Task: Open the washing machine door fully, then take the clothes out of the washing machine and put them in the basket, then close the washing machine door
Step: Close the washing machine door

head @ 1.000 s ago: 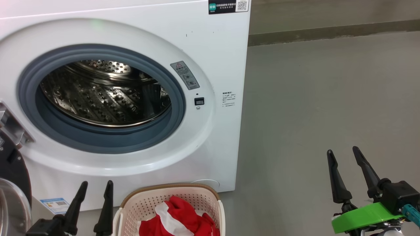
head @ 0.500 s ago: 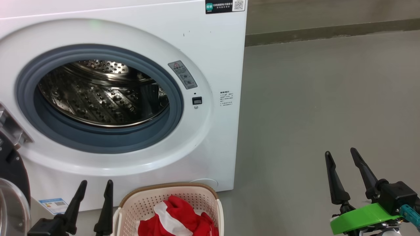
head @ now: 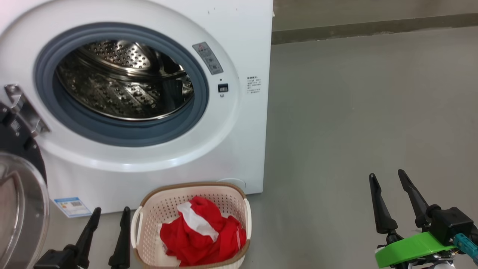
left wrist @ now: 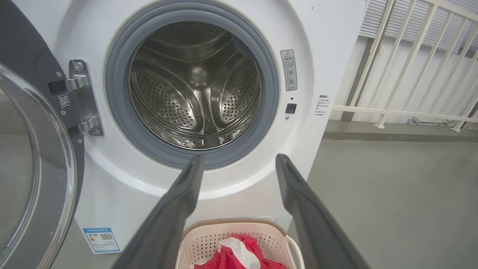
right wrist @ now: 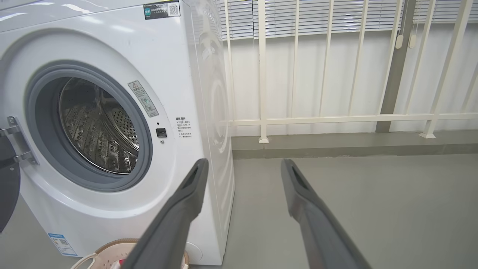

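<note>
The washing machine (head: 246,142) stands on a grey floor (head: 354,112). Its door (head: 16,209) is swung wide open to the robot's left and hangs from a metal hinge (head: 24,108). The door's clear glass bowl shows at the left edge of the head view. Inside the grey rubber gasket (head: 123,136) the perforated steel drum (head: 123,86) shows bare metal. A small blue label (head: 73,206) sits at the machine's lower left corner.

The basket (head: 164,213) sits on the floor just in front of the machine, below the opening and toward its right side. The clothes (head: 201,235), red with a white panel, lie heaped inside it, below the brown rim.

The left hand (head: 112,211) hovers level in the air, back from the machine and higher than the basket. Its two dark fingers are spread apart and hold nothing. Its wrist view looks between them straight into the drum.

The right hand (head: 386,174) hangs well apart to the right over the floor, fingers likewise spread and empty, with a green band (head: 410,248) on its wrist. Its wrist view takes in the machine's right side and a white railing (right wrist: 336,119) behind.
</note>
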Motion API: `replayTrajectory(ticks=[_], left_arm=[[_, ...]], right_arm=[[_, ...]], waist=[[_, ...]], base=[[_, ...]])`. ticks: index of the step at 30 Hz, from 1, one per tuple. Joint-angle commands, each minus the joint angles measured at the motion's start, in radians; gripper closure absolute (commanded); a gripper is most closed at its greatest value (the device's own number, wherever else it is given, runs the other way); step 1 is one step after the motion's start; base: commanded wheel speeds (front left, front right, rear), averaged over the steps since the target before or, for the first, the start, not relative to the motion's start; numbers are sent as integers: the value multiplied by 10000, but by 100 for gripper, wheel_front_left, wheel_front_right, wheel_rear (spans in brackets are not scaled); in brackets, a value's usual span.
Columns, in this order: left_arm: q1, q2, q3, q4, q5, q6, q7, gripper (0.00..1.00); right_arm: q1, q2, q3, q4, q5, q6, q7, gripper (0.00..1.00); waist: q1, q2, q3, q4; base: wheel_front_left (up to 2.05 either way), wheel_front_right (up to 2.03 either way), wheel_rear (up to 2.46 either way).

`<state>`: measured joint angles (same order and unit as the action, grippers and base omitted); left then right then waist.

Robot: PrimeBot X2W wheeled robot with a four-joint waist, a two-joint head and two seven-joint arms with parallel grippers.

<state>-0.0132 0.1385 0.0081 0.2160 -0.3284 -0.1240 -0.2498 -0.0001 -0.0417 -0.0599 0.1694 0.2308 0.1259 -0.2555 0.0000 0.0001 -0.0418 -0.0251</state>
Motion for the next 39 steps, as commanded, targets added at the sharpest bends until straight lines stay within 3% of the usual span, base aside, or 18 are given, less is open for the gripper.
replayTrajectory(ticks=[1,22,30,39], left_arm=[[-300,175,327,-220,-50,-30,-120,0],[-315,298,-17,232,278,106,-33,0],[-258,308,-182,-241,460,395,178,0],[-420,388,-74,-804,632,725,54,0]], right_arm=[[-364,-85,228,-224,78,48,-63,0],[-303,-85,302,-132,17,48,-63,0],[-266,-85,342,-291,43,48,-63,0],[-411,-88,481,-520,-28,48,-63,0]], waist=[[0,-1,1,11],[0,-1,-75,321],[0,-1,101,1025],[0,-1,405,2300]], base=[[-137,137,0],[-29,29,0],[0,0,0],[0,0,0]])
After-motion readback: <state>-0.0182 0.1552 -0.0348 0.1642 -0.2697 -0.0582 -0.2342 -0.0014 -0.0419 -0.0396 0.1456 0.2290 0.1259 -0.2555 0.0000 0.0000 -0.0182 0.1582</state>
